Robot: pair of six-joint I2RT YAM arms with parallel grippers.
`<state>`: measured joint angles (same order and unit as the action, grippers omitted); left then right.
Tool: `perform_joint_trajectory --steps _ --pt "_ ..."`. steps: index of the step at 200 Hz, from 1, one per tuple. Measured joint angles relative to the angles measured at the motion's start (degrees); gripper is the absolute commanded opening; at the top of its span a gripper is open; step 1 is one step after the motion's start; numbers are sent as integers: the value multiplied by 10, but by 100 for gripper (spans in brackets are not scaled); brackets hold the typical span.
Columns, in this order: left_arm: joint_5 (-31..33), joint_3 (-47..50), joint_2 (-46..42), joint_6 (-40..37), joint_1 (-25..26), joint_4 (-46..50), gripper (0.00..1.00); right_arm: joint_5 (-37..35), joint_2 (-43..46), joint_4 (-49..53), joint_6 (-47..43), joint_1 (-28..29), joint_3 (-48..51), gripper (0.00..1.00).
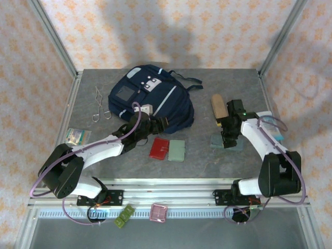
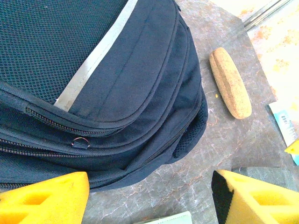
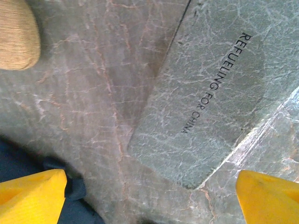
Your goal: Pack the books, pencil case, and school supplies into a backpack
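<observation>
On the grey marbled tabletop [image 1: 207,166], near the centre of the overhead view, the large navy-blue fabric backpack [image 1: 150,98] with a pale diagonal stripe lies flat, front face up, and its zips appear closed. The left gripper [image 2: 149,200] stands with its yellow fingers [image 2: 42,198] wide apart and holds nothing. It faces the backpack's lower edge, where a small metal zip ring [image 2: 81,143] lies left of centre in the left wrist view. This placement probably serves to catch the zip, since the bag must be opened before loading. The right gripper [image 3: 149,200] is likewise spread wide and empty, poised by the slate-grey flat slab [image 3: 210,93] lettered REFUELING FOR CHINA, which occupies the right half of the right wrist view. The spread would suit a grasp across the slab. The tan-brown elongated soft pencil case [image 1: 218,106] lies right of the backpack, just above the slab and apart from it. The red square case [image 1: 158,148] and the pale green rectangular case [image 1: 177,150] lie side by side below the backpack, near the left gripper. A thin metal scissor-like tool [image 1: 98,106] lies left of the backpack.
</observation>
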<state>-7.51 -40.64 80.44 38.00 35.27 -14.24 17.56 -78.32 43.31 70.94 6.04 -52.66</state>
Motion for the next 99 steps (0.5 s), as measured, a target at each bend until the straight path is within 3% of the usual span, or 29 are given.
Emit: perform_joint_trajectory --steps 99 --pt "0 0 0 12 0 -2 70 2 -77 -21 0 0 30 92"
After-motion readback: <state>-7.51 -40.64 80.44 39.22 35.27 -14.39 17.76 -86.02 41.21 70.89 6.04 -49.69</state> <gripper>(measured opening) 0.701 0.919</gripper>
